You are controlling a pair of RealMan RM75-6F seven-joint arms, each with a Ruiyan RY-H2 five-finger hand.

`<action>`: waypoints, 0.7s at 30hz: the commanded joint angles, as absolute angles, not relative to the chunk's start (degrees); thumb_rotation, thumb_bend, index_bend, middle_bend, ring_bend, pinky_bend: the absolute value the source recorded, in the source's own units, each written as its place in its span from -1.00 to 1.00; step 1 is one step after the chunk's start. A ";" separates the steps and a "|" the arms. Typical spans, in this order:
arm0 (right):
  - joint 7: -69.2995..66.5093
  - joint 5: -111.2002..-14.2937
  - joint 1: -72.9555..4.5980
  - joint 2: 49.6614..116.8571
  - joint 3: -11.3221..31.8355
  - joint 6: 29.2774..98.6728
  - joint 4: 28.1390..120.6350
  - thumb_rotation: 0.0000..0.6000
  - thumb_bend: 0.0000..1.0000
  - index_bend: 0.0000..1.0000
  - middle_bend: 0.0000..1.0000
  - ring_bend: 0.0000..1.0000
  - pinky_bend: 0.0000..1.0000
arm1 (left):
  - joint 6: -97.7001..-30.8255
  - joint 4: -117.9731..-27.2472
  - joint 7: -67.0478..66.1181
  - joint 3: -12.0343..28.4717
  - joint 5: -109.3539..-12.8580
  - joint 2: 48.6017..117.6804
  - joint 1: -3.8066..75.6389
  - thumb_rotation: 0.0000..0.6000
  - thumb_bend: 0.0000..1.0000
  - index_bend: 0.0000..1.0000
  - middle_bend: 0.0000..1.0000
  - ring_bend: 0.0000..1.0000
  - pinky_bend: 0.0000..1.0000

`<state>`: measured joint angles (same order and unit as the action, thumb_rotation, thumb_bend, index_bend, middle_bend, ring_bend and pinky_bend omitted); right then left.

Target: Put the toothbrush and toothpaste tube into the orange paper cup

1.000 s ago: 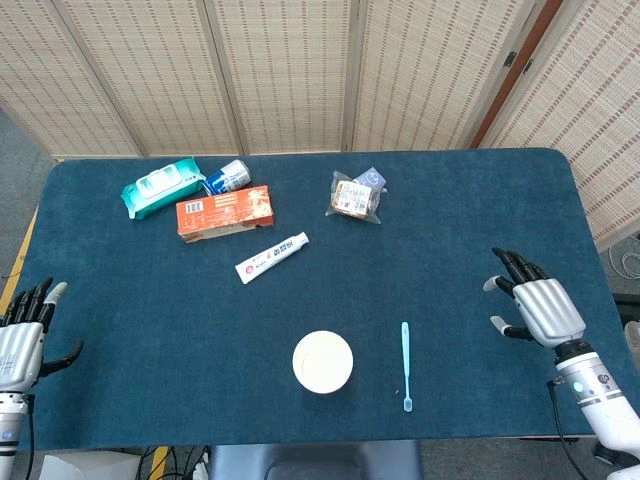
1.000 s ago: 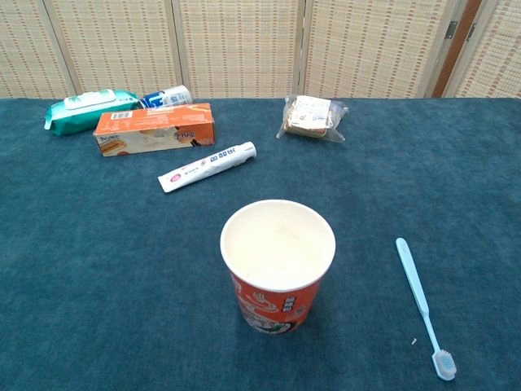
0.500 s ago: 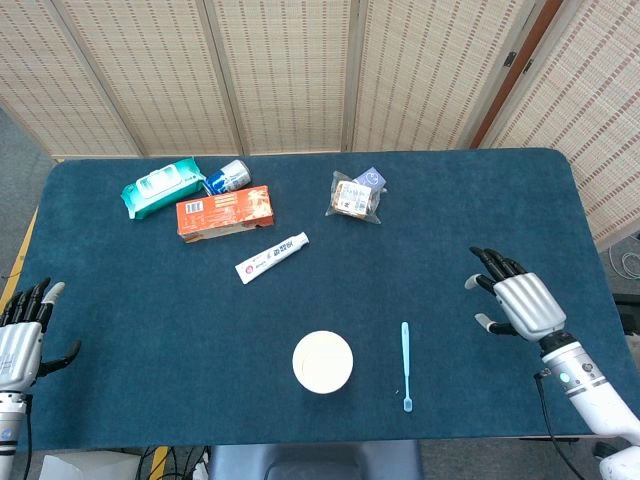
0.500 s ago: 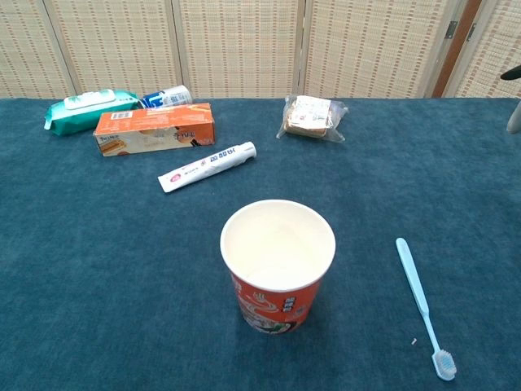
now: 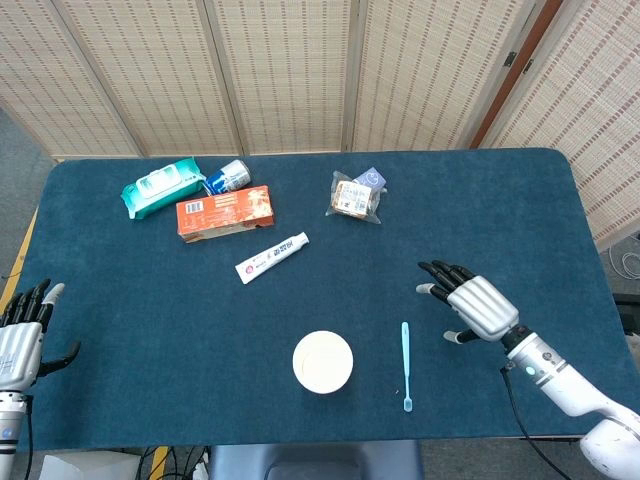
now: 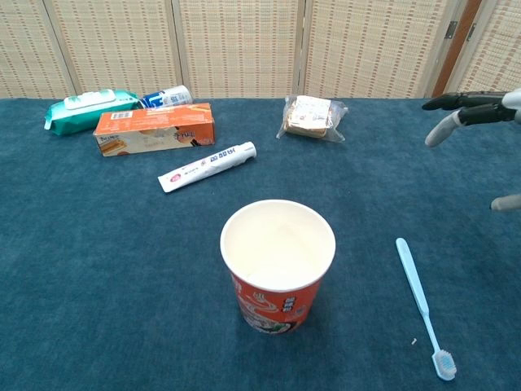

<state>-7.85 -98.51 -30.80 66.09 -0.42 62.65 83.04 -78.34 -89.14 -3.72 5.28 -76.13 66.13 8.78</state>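
Note:
The orange paper cup (image 5: 322, 362) (image 6: 278, 265) stands upright and empty near the table's front edge. To its right lies the light blue toothbrush (image 5: 405, 365) (image 6: 422, 303), bristles toward me. The white toothpaste tube (image 5: 272, 257) (image 6: 207, 166) lies flat behind the cup to the left. My right hand (image 5: 470, 303) (image 6: 476, 111) hovers open, fingers spread, above the table just right of the toothbrush and apart from it. At the table's front left corner, my left hand (image 5: 22, 338) stays open and holds nothing.
At the back left are a green wet-wipes pack (image 5: 160, 186), a small can (image 5: 229, 176) and an orange box (image 5: 225, 212). A wrapped snack (image 5: 355, 198) lies at the back middle. The dark blue table (image 5: 150, 300) is backed by woven screens.
My right hand has moved left from the table's right edge toward the toothbrush and now shows in the chest view. The left hand and all objects stayed put.

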 commanded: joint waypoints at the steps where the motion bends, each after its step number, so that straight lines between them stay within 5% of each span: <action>1: -7.94 -99.77 -32.17 67.38 -1.03 61.43 82.16 1.00 -1.00 -0.48 -0.95 -1.00 -0.61 | -78.23 -88.89 -3.61 5.19 -76.16 66.11 8.75 1.00 -0.46 -0.90 -0.99 -1.00 -1.00; 8: -8.70 -101.74 -35.01 69.58 -2.45 58.38 80.57 1.00 -0.99 -0.46 -0.95 -1.00 -0.61 | -78.06 -88.30 -2.94 4.85 -76.13 66.17 8.45 1.00 -0.46 -0.90 -0.99 -1.00 -1.00; 21: -11.38 -105.22 -40.45 71.64 -6.94 52.02 79.22 1.00 -0.64 -0.43 -1.00 -1.00 -0.61 | -77.95 -87.05 -1.59 4.61 -75.75 66.33 7.79 1.00 -0.46 -0.90 -0.99 -1.00 -1.00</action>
